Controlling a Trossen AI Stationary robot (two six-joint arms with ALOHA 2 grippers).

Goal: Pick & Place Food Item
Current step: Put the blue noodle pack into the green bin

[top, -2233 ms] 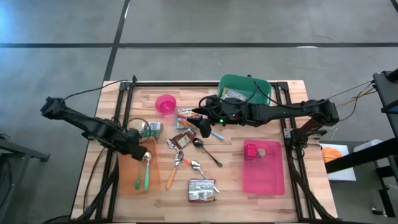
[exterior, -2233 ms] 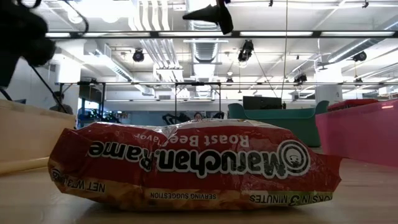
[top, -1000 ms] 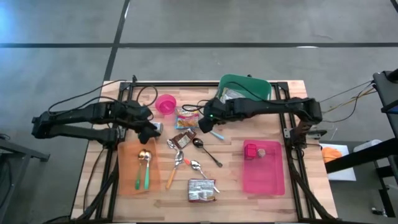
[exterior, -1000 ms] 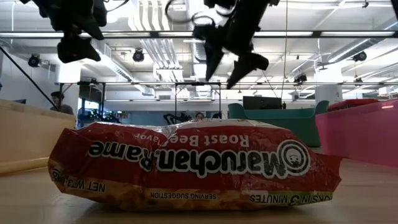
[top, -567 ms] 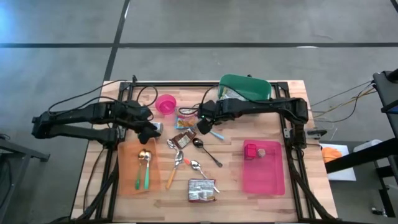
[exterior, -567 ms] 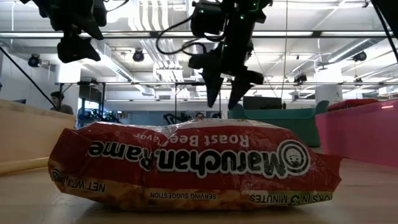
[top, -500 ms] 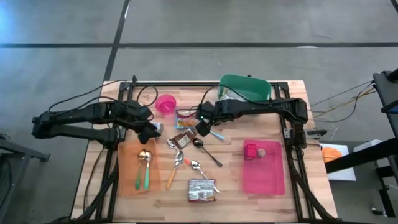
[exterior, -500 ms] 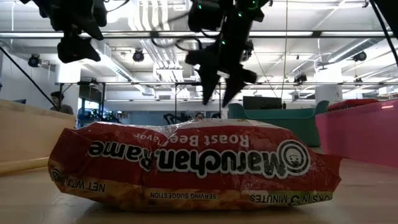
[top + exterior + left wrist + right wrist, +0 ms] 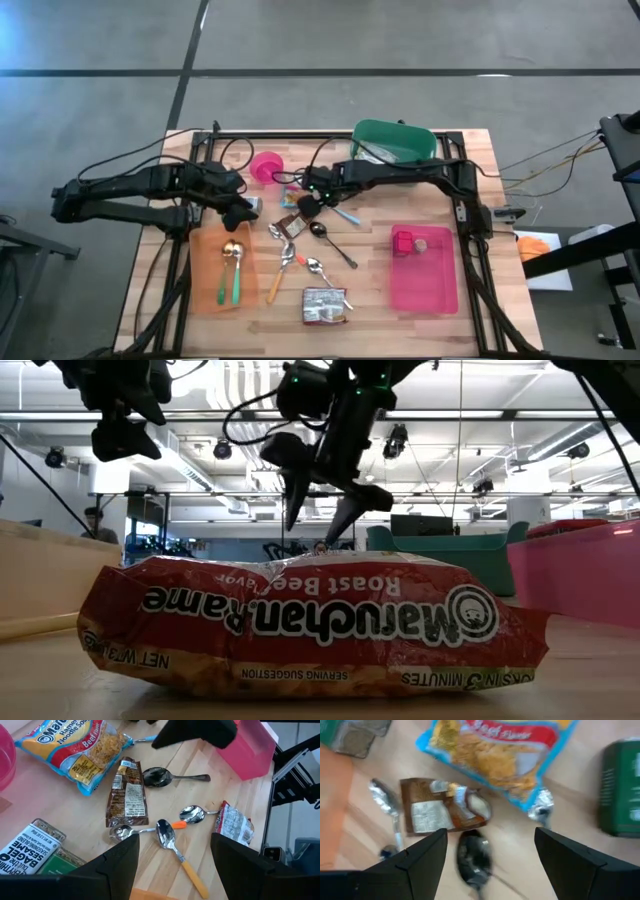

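Right gripper open, empty above brown packet mid-table, left gripper open, idle; nothing picked yet.

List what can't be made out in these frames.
- Low view: ramen packet fills the foreground, hiding the table behind it.
- High view: right gripper covers part of the brown packet; pink bin contents too small to identify.
- Right wrist view: motion blur; packet print unreadable.
- Left wrist view: bagel box cut off by the edge and a finger.
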